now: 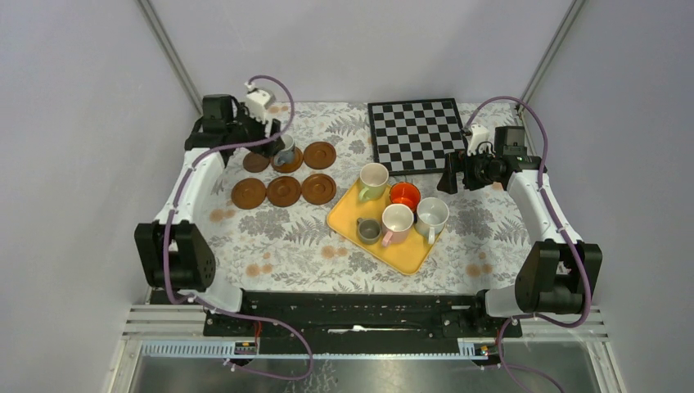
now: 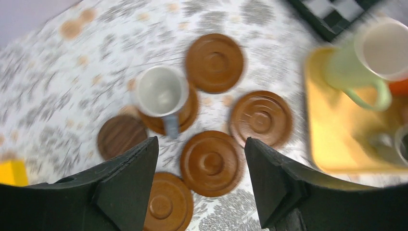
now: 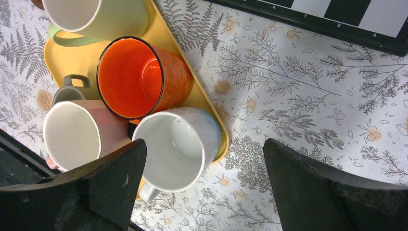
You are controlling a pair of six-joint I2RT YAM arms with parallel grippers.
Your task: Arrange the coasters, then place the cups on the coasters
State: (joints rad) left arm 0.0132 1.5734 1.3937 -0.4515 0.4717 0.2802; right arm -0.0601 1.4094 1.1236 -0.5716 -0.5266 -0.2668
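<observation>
Six brown coasters lie in two rows at the back left. A small blue-grey cup [image 2: 161, 91] stands on the middle coaster [image 2: 166, 115] of the far row, slightly off its centre. My left gripper [image 2: 199, 142] hangs open above them, nothing between its fingers. The pale green [image 1: 373, 181], orange-red [image 1: 404, 195], white [image 1: 431, 217], pinkish [image 1: 397, 223] and grey-brown [image 1: 368, 230] cups stand on the yellow tray [image 1: 409, 255]. My right gripper [image 3: 204, 144] is open above the cloth by the chessboard's near right corner.
A black-and-white chessboard [image 1: 416, 135] lies at the back, right of the coasters [image 1: 318, 188]. The tray [image 3: 202, 103] sits mid-table on a leaf-patterned cloth. A small yellow object [image 2: 12, 172] shows at the left wrist view's left edge.
</observation>
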